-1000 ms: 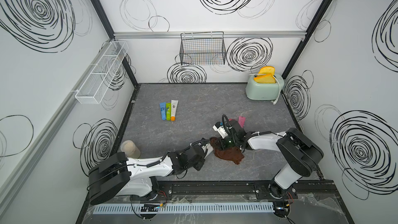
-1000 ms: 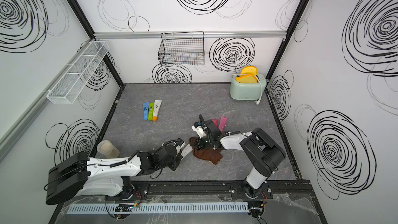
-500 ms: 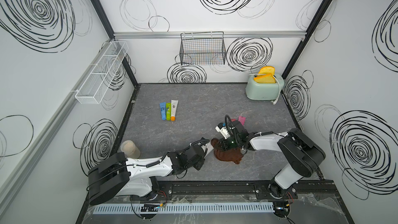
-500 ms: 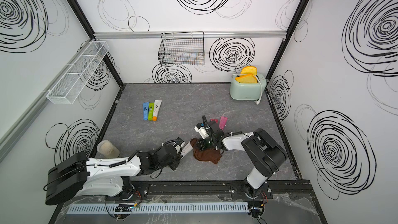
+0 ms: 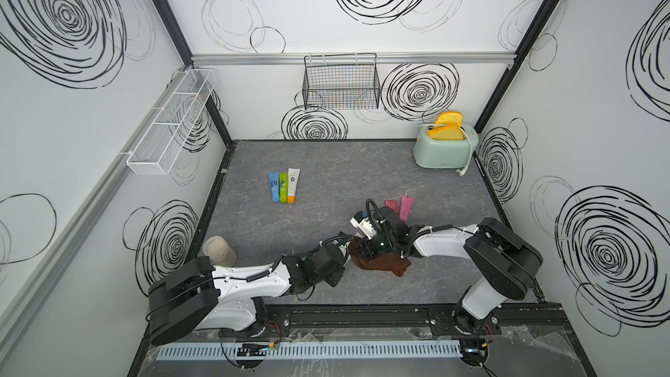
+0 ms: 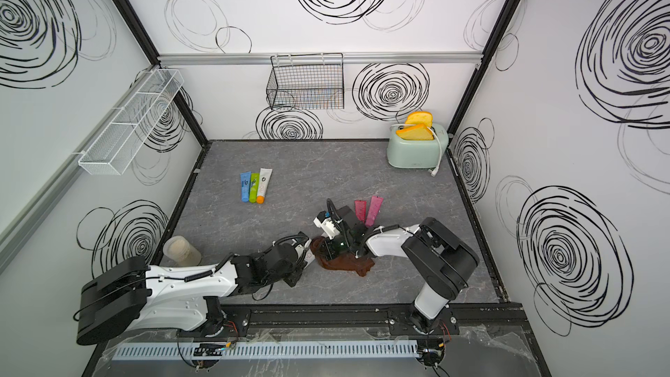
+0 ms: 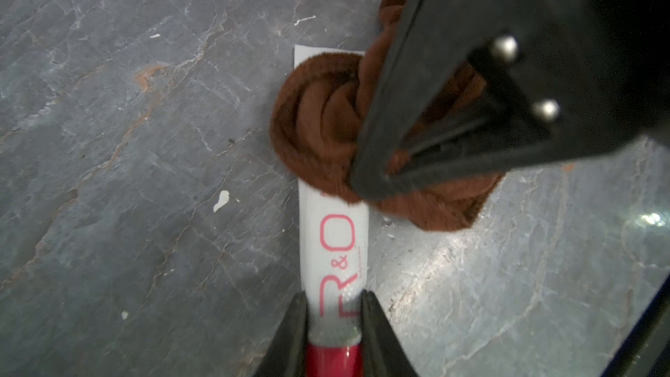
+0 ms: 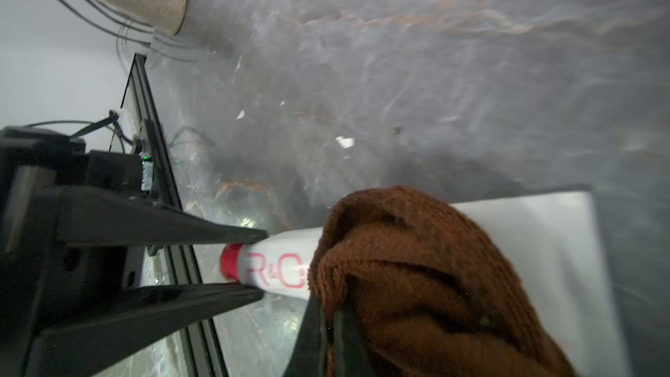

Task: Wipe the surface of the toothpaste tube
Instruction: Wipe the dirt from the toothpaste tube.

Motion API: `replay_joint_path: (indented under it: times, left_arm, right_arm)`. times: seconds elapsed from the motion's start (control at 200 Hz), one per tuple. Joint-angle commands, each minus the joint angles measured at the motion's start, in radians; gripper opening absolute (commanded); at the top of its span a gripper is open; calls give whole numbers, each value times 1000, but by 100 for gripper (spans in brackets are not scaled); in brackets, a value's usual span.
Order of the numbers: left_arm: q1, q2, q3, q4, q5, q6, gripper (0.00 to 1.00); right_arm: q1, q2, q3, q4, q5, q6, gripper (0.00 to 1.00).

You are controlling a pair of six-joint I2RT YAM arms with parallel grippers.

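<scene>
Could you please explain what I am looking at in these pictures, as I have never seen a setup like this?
You see a left arm and a right arm, both robots, mounted at the front edge of a grey table. Two pictures look down from two overhead cameras; two come from cameras on the arms' wrists, hence the close-ups. The left tool grips a white toothpaste tube near its red cap, as it lies on the table. The right tool is shut on a brown cloth, bunched over the tube's flat end. Elsewhere lie three coloured tubes in a row, two pink flat items, a toaster and a pale jar.
</scene>
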Motion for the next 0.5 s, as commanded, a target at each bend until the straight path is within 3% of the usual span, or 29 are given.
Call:
replay_joint_path:
  times: [0.0, 0.2, 0.36, 0.375, 0.495]
  left_arm:
    - [-6, 5, 15, 70, -3, 14, 0]
    - [-5, -28, 4, 61, -10, 9, 0]
    - [5, -27, 7, 48, -7, 5, 0]
    - [7, -25, 11, 43, -4, 3, 2]
    - [21, -11, 53, -23, 49, -19, 59]
  right_arm:
    - [27, 7, 25, -51, 13, 12, 0]
    - [-72, 37, 11, -101, 57, -54, 0]
    - [-221, -16, -30, -112, 56, -85, 0]
    - [-229, -26, -36, -107, 56, -85, 0]
    - [-245, -94, -84, -50, 44, -84, 0]
